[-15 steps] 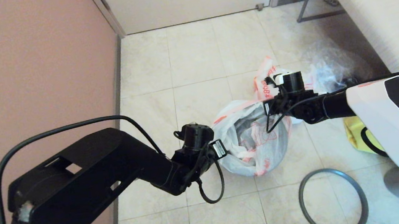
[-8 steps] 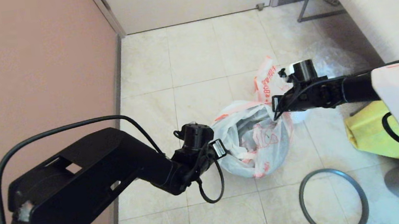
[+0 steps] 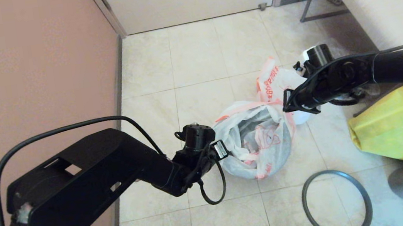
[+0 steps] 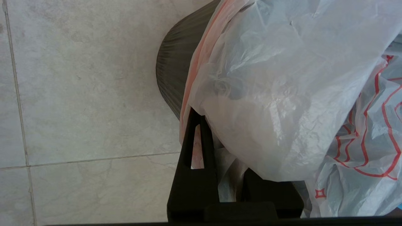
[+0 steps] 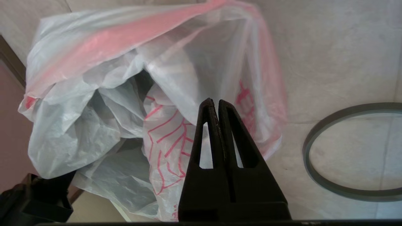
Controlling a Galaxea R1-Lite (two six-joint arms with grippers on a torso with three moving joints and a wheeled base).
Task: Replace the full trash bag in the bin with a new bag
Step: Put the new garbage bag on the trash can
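Note:
The new bag (image 3: 256, 142) is spread open over the bin (image 4: 169, 69), whose black wall shows only below the bag's pink edge band. My left gripper (image 4: 207, 131) is shut on the bag's left rim; one finger (image 4: 193, 147) shows and the other is under the plastic. At the right rim, my right gripper (image 3: 287, 108) is shut, its tips (image 5: 215, 103) empty just above the bag's wall. The full trash bag (image 3: 273, 82) sits on the floor just behind the bin, partly hidden by the right arm. The dark-grey hoop (image 3: 336, 202) lies flat on the tiles in front, to the right.
A yellow fabric tote (image 3: 390, 131) stands right of the bin under the right arm. A pale bench (image 3: 373, 1) runs along the far right. The pink wall (image 3: 25, 74) closes off the left side. Bare tiles stretch behind toward the door.
The right arm has swung right and back, its gripper shifting slightly right at the bag's right rim and uncovering the yellow tote. The left arm has not moved.

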